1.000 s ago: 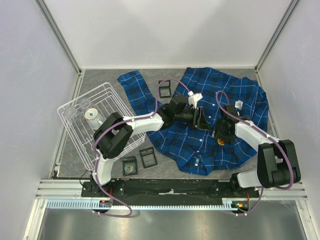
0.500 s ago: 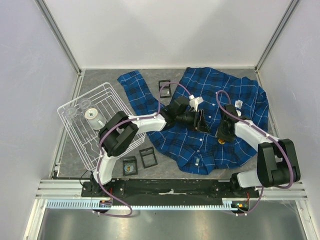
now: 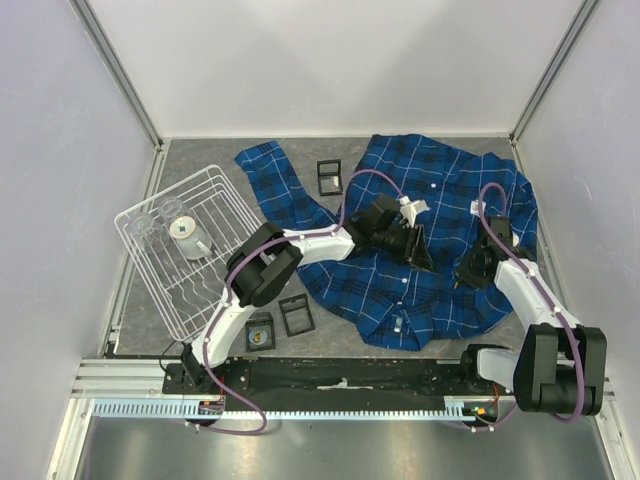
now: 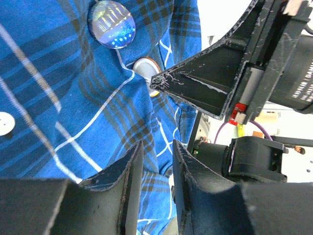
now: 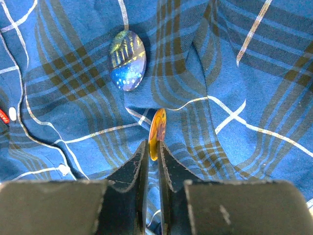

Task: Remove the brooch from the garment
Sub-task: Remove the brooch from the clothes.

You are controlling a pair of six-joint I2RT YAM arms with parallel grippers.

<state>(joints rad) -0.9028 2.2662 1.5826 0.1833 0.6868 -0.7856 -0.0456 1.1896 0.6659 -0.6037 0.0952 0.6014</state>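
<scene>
Far off to the left side of the left claw (image 4: 156, 147), a white wire basket (image 3: 150, 290) is sitting on the table with a cup (image 3: 186, 232) in it. Some small black squares (image 3: 296, 314) are lying near the basket.

The left claw is reaching out over the shirt (image 3: 440, 190), which is blue with dark and white lines. The shirt is lying spread out under both claws. The left claw's two fingers are sitting close together with blue cloth between them, so it seems to be pinching a fold of the shirt.

A shiny blue brooch (image 5: 127, 60) is sitting on the shirt just past the tips of the right claw (image 5: 152, 147). An orange brooch (image 5: 157, 132) is sitting on the shirt just beside the blue one. The right claw is squeezing shut on the thin edge of the orange brooch.
</scene>
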